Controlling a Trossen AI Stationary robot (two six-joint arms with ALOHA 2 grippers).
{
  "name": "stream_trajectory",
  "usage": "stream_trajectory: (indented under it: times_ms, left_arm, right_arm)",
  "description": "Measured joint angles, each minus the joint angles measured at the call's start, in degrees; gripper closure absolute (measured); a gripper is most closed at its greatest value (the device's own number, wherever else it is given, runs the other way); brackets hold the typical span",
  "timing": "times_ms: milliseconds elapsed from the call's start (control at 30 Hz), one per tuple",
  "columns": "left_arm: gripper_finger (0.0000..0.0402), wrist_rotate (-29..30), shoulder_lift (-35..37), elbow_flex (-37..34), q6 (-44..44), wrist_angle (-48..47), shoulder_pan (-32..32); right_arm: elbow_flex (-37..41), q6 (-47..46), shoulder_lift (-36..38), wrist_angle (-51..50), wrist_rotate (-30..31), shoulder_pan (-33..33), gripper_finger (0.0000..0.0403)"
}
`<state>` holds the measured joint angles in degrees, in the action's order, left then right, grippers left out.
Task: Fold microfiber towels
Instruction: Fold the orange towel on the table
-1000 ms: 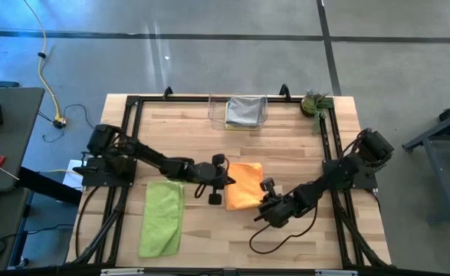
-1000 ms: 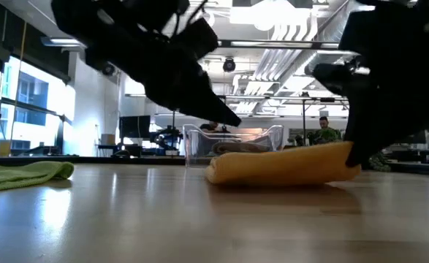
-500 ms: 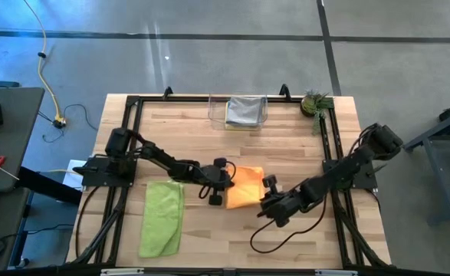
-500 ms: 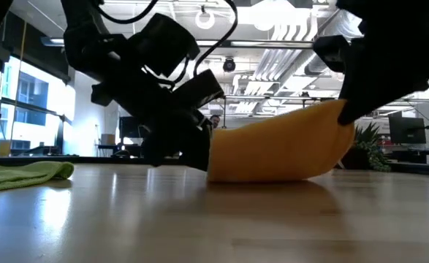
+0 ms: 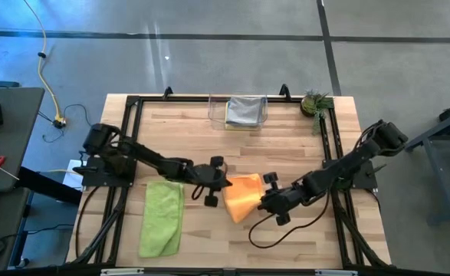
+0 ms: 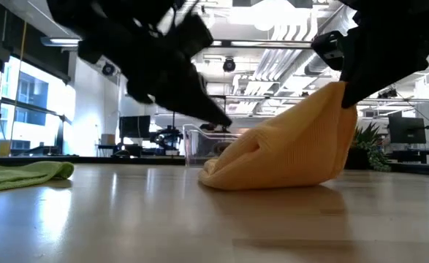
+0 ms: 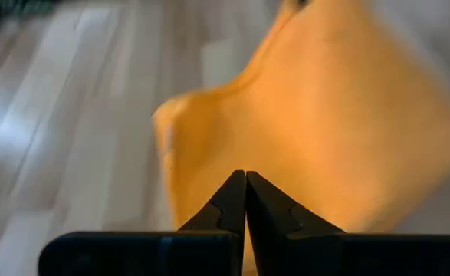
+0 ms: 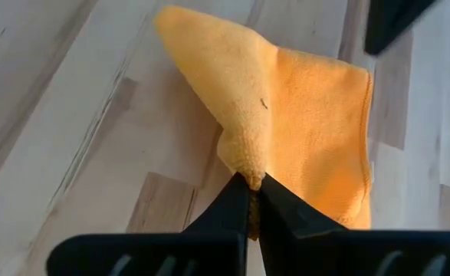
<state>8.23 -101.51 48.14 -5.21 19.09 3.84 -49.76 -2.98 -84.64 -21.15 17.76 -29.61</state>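
Wooden table (image 5: 286, 238), two dark arms meeting mid-table. Orange towel (image 5: 242, 197) there, one corner lifted, rest on the wood. Right gripper (image 8: 253, 184) clamped on that raised corner. Left gripper (image 7: 245, 178) pressed shut, empty, just beside the orange cloth. Lime green towel (image 5: 162, 218) flat nearby; grey towel (image 5: 245, 110) inside clear bin (image 5: 214, 113).

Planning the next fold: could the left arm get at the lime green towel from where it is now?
Probably yes. The lime green towel lies uncovered on the left arm's side, beside the shut left claw.
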Motion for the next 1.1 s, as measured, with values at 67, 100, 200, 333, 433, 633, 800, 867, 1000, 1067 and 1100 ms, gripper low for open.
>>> stream_trajectory:
  times_ms: [67, 100, 200, 333, 433, 633, 800, 867, 1000, 1067, 1100]
  left_arm:
    - [0.0399, -0.04, -1.42, -0.02, 0.22, -0.68, -1.55]
    - [0.0399, -0.04, -2.30, -0.08, 0.43, -1.34, -2.16]
    - [0.0399, -0.12, -5.13, -0.08, 0.17, -0.72, -3.15]
    - [0.0399, -0.91, -8.28, -0.07, 0.07, 0.65, -2.77]
    - [0.0399, -0.87, -9.19, -0.06, 0.40, 1.43, -2.29]
    - [0.0399, -0.20, -9.33, -0.04, 0.48, 1.56, -1.36]
    - [0.0399, -0.21, -9.33, -0.04, 0.48, 1.70, -0.85]
    - [0.0398, 0.26, -9.33, -0.04, 0.63, 1.92, -0.62]
    - [0.0388, 0.94, -8.65, -0.04, 2.95, 1.54, -0.33]
    - [0.0375, -0.28, -6.93, -0.08, 4.25, -0.40, -0.33]
    - [0.0367, -0.98, -6.03, -0.07, 4.85, -0.76, -0.30]
  right_arm:
    - [0.00, 0.18, 0.00, 0.04, -1.09, 0.60, 0.0403]
    - [0.00, 0.26, 0.00, 0.07, -1.64, 0.91, 0.0403]
    - [0.00, 0.30, 0.00, 0.46, -3.31, 1.88, 0.0403]
    - [0.00, -0.69, 0.00, 0.67, -5.34, 3.43, 0.0403]
    - [0.00, -2.46, 0.00, 0.82, -6.48, 5.14, 0.0403]
    - [0.00, -10.68, 0.00, 0.90, -11.83, 11.77, 0.0403]
    - [0.00, -15.51, 0.00, 0.91, -14.66, 17.16, 0.0403]
    - [0.00, -16.51, -0.02, 1.27, -16.01, 19.00, 0.0403]
    - [0.00, -17.22, -0.10, 1.82, -18.31, 21.74, 0.0403]
    - [0.00, -17.63, -0.74, 1.89, -19.48, 22.90, 0.0403]
    - [0.00, -17.63, -1.10, 1.75, -20.03, 23.39, 0.0403]
